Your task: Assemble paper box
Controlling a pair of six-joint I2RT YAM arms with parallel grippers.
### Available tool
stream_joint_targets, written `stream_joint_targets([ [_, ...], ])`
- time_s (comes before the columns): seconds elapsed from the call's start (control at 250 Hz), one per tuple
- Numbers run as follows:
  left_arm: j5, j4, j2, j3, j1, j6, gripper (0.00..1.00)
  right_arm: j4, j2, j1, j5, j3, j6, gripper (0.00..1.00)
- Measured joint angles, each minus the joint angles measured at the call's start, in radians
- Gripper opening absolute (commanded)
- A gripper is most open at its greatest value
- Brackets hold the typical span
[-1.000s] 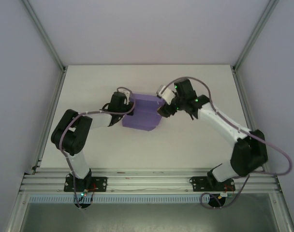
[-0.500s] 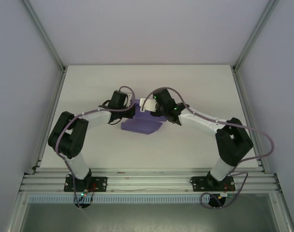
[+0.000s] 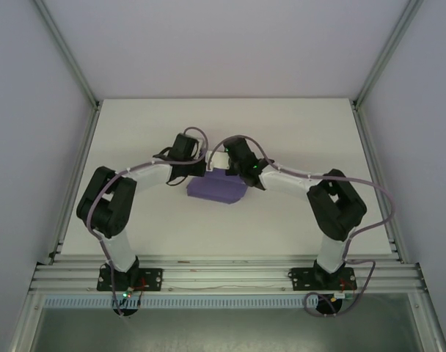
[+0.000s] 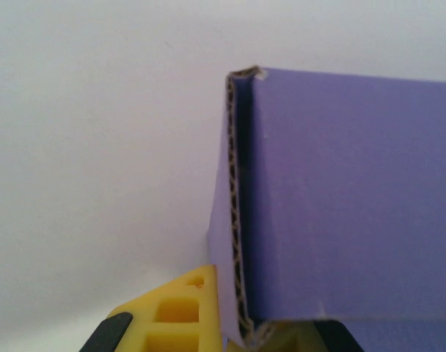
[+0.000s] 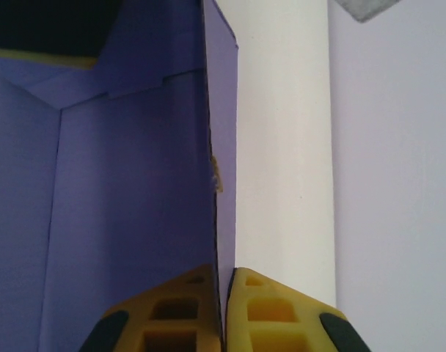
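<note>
Paper box [image 3: 216, 192] wall is nipped between the right fingers [image 5: 183, 312] (left fingers [image 4: 172, 315] likewise).

Thing: paper box [image 3: 217, 191], lavender corrugated card, partly folded
Pose: walls raised, fluted cut edges showing
Place: on the tabletop [image 3: 304, 132], between left tool [image 4: 241, 326] and right tool [image 5: 224, 293], one wall pinched in each

Both arms rise from the bottom edge and bend inward toward mid-frame; left gripper [image 3: 199, 167] clamps one wall of the paper box [image 3: 217, 191]; right gripper [image 3: 223, 163] pinches another wall, yellow fingers [image 5: 271, 312] nearly touching.
</note>
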Motion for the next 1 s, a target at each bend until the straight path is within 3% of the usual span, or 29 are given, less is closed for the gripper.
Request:
stream_joint_targets([
  [0.188, -0.206, -0.072, 0.067, 0.100, -0.066, -0.042, 0.00, 0.018, 0.017, 0.003, 0.055, 0.001, 0.016, 0.00],
  [0.424, -0.343, -0.093, 0.104, 0.140, -0.104, -0.109, 0.01, 0.028, 0.028, 0.003, 0.072, 0.002, 0.052, 0.00],
  [0.476, -0.339, -0.084, 0.103, 0.134, -0.104, -0.107, 0.10, 0.029, 0.028, 0.003, 0.072, 0.002, 0.054, 0.00],
  [0.999, -0.151, 0.089, 0.068, 0.006, -0.027, -0.086, 0.35, 0.002, 0.028, 0.019, 0.064, 0.025, 0.060, 0.00],
])
